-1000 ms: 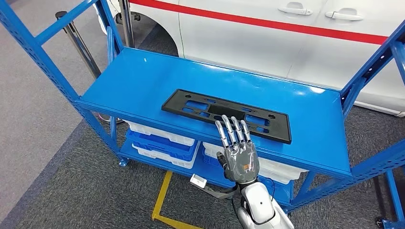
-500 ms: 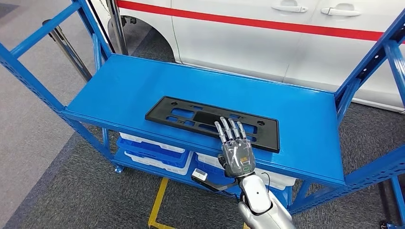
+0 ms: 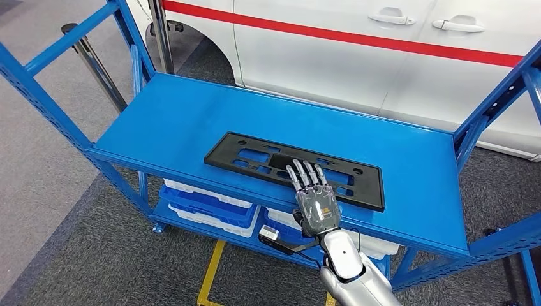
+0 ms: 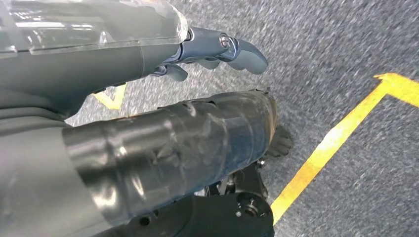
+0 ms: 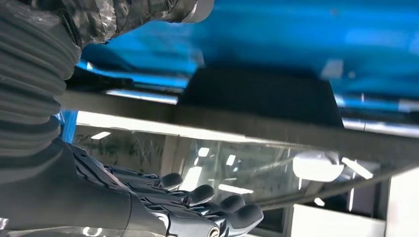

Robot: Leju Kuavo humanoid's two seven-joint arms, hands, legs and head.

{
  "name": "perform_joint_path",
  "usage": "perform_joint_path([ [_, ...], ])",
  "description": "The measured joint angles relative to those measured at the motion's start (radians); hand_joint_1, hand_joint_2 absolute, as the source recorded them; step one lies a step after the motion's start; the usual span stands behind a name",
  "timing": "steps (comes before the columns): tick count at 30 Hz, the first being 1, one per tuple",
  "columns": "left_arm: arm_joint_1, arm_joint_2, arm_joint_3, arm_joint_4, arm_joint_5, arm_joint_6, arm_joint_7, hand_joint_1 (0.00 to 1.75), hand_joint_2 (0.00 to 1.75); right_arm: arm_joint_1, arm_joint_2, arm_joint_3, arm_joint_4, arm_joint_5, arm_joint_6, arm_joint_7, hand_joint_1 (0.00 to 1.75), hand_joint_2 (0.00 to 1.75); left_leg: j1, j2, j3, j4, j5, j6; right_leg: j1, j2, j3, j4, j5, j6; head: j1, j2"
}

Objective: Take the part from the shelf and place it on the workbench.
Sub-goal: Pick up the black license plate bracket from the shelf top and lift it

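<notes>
The part is a long flat black plate with cut-outs (image 3: 281, 155) lying on the top board of the blue shelf (image 3: 172, 121), near its front edge. My right hand (image 3: 314, 201) comes in from below with its fingers straight and spread, their tips over the plate's near edge; it holds nothing. In the right wrist view the plate (image 5: 257, 94) is a dark shape on the blue board beyond the same hand (image 5: 163, 207). My left hand (image 4: 148, 54) hangs over grey carpet, fingers loosely extended and empty.
A white car with a red stripe (image 3: 357, 57) stands right behind the shelf. Blue uprights (image 3: 491, 95) frame both ends. White and blue bins (image 3: 210, 204) fill the lower level. A yellow floor line (image 3: 210, 274) runs below.
The camera has shifted, so the whole scene slid sideways. My right hand's fingertips now reach further over the plate's near edge than one second ago.
</notes>
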Motion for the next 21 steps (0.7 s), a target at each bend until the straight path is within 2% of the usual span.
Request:
perform_joint_path([
  [2, 0.001, -0.001, 0.001, 0.0, 0.0, 0.0, -0.001, 0.0, 0.0, -0.008, -0.004, 0.005, 0.008, -0.02, 0.019, -0.001, 0.0, 1.75, 0.003, -0.001, 0.001, 0.01, -0.009, -0.008, -0.007, -0.001, 0.057, -0.123, 0.068, 0.005, 0.0, 0.0],
  [3, 0.0, -0.001, 0.002, 0.0, 0.0, 0.0, -0.002, 0.0, 0.0, -0.013, -0.005, 0.008, 0.011, -0.027, 0.027, -0.002, 0.0, 1.75, 0.002, -0.002, -0.001, 0.019, -0.014, -0.014, -0.007, 0.0, 0.086, -0.183, 0.09, 0.004, 0.0, 0.0],
  [4, -0.001, -0.001, 0.002, 0.0, 0.0, 0.0, -0.002, 0.0, 0.0, -0.018, -0.006, 0.011, 0.014, -0.033, 0.033, -0.002, 0.0, 1.75, 0.001, -0.002, -0.004, 0.025, -0.018, -0.02, -0.006, 0.0, 0.103, -0.221, 0.099, 0.001, 0.0, 0.0],
  [7, -0.002, -0.001, 0.003, 0.0, 0.0, 0.0, -0.003, 0.0, 0.0, -0.023, -0.007, 0.021, 0.022, -0.04, 0.039, -0.005, 0.0, 1.75, 0.002, -0.003, -0.007, 0.027, -0.021, -0.038, 0.0, 0.001, 0.11, -0.239, 0.098, -0.016, -0.001, 0.0],
  [9, -0.002, -0.001, 0.003, 0.0, 0.0, 0.0, -0.003, 0.0, 0.0, -0.024, -0.007, 0.025, 0.026, -0.041, 0.039, -0.006, 0.0, 1.75, 0.005, -0.002, -0.017, 0.051, -0.041, -0.048, -0.002, 0.0, 0.113, -0.245, 0.102, -0.029, -0.001, 0.0],
  [10, -0.002, -0.001, 0.004, 0.0, 0.0, 0.0, -0.003, 0.0, 0.0, -0.025, -0.007, 0.026, 0.028, -0.041, 0.039, -0.007, 0.0, 1.75, 0.006, -0.002, -0.034, 0.089, -0.065, -0.052, -0.004, -0.002, 0.114, -0.248, 0.103, -0.035, -0.001, 0.0],
  [12, -0.001, -0.001, 0.004, 0.0, 0.0, 0.0, -0.003, 0.0, 0.0, -0.026, -0.007, 0.029, 0.033, -0.045, 0.042, -0.007, 0.0, 1.75, 0.007, -0.002, -0.091, 0.211, -0.127, -0.058, -0.003, -0.004, 0.113, -0.249, 0.104, -0.04, -0.001, 0.0],
  [13, -0.001, -0.002, 0.004, 0.0, 0.0, 0.0, -0.003, 0.0, 0.0, -0.026, -0.008, 0.03, 0.035, -0.048, 0.046, -0.007, 0.0, 1.75, 0.008, -0.002, -0.117, 0.267, -0.147, -0.06, -0.002, -0.005, 0.113, -0.248, 0.103, -0.041, -0.001, 0.0],
  [14, 0.0, -0.002, 0.005, 0.0, 0.0, 0.0, -0.003, 0.0, 0.0, -0.027, -0.008, 0.032, 0.038, -0.052, 0.052, -0.008, 0.0, 1.75, 0.009, -0.002, -0.131, 0.296, -0.149, -0.062, -0.002, -0.006, 0.113, -0.248, 0.103, -0.041, -0.001, 0.0],
  [15, 0.001, -0.002, 0.005, 0.0, 0.0, 0.0, -0.003, 0.0, 0.0, -0.029, -0.008, 0.034, 0.041, -0.056, 0.056, -0.008, 0.0, 1.75, 0.009, -0.002, -0.128, 0.288, -0.134, -0.063, -0.002, -0.006, 0.113, -0.248, 0.103, -0.041, -0.001, 0.0],
  [16, 0.001, -0.002, 0.005, 0.0, 0.0, 0.0, -0.003, 0.0, 0.0, -0.031, -0.009, 0.035, 0.044, -0.059, 0.06, -0.008, 0.0, 1.75, 0.01, -0.001, -0.106, 0.244, -0.103, -0.062, -0.003, -0.005, 0.114, -0.247, 0.103, -0.04, -0.001, 0.0],
  [18, 0.0, -0.001, 0.006, 0.0, 0.0, 0.0, -0.003, 0.0, 0.0, -0.038, -0.01, 0.039, 0.048, -0.067, 0.068, -0.008, 0.0, 1.75, 0.01, -0.001, -0.042, 0.111, -0.045, -0.058, -0.002, -0.004, 0.113, -0.244, 0.102, -0.035, -0.001, 0.0],
  [19, 0.0, -0.001, 0.007, 0.0, 0.0, 0.0, -0.003, 0.0, 0.0, -0.043, -0.01, 0.041, 0.051, -0.073, 0.074, -0.009, 0.0, 1.75, 0.009, -0.002, -0.019, 0.064, -0.03, -0.053, 0.0, -0.003, 0.112, -0.242, 0.103, -0.029, -0.001, 0.0],
  [20, -0.001, -0.001, 0.007, 0.0, 0.0, 0.0, -0.003, 0.0, 0.0, -0.047, -0.01, 0.043, 0.054, -0.078, 0.081, -0.01, 0.0, 1.75, 0.007, -0.003, -0.009, 0.039, -0.026, -0.048, 0.001, -0.002, 0.111, -0.242, 0.104, -0.023, -0.001, 0.0],
  [21, -0.001, -0.001, 0.008, 0.0, 0.001, 0.0, -0.003, 0.0, 0.0, -0.051, -0.011, 0.044, 0.057, -0.084, 0.086, -0.011, 0.09, 1.75, 0.004, -0.003, -0.008, 0.034, -0.027, -0.043, 0.002, -0.001, 0.11, -0.244, 0.106, -0.016, 0.0, 0.0],
])
